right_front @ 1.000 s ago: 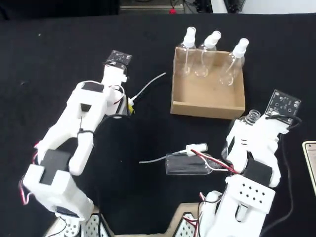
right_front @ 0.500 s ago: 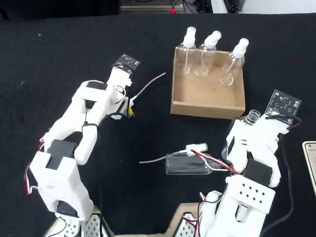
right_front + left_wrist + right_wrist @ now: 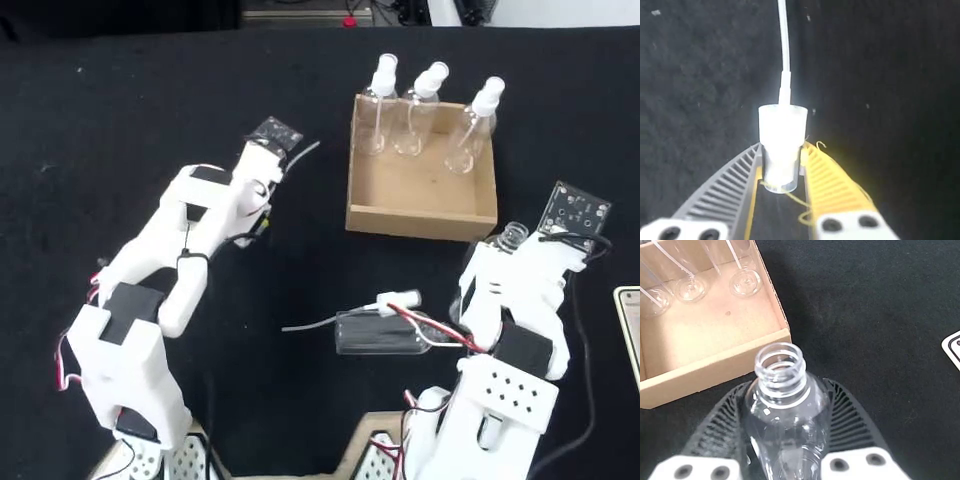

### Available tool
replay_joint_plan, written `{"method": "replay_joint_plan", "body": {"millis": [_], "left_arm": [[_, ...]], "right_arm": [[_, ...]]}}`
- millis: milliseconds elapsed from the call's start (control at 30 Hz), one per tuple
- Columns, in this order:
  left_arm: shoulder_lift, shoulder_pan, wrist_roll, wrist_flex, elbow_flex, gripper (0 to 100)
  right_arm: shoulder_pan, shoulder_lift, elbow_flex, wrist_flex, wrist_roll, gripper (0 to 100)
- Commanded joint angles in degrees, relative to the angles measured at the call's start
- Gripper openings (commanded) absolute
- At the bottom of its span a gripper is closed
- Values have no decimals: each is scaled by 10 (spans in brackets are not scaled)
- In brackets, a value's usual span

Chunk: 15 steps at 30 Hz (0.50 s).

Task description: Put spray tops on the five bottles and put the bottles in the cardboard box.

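Observation:
My left gripper (image 3: 782, 152) is shut on a white spray top (image 3: 782, 130) whose long tube (image 3: 784, 45) points away over the black table. In the high view that arm sits left of the cardboard box (image 3: 420, 195), with the tube (image 3: 305, 152) sticking out toward it. My right gripper (image 3: 787, 390) is shut on a clear open-necked bottle (image 3: 780, 365), held upright just in front of the box's near right corner (image 3: 512, 236). Three bottles with spray tops (image 3: 430, 110) stand along the box's far side. Another clear bottle (image 3: 385, 332) lies on the table with a loose spray top (image 3: 398, 299) beside it.
A white flat object (image 3: 630, 320) lies at the table's right edge. The near half of the box floor (image 3: 715, 335) is bare. Red and white cables of the right arm (image 3: 420, 325) cross the lying bottle.
The left arm has come down a little and closed its gripper on the spray top. The right arm and its bottle have stayed put.

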Motion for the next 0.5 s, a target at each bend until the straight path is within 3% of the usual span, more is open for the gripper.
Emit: {"method": "replay_joint_plan", "body": {"millis": [0,67,133,333,467], "left_arm": [[-55,-31,-4,51,-22,36],[-76,-51,-15,92,-22,36],[-94,-72,-74,142,-18,36],[-91,-129,-381,316,-7,36],[-66,-159,-520,338,2,37]], "right_arm": [[6,-11,-2,-17,-4,18],[6,-11,-2,-17,-4,18],[6,-11,-2,-17,-4,18],[6,-11,-2,-18,-4,18],[6,-11,-2,-18,-4,18]]}}
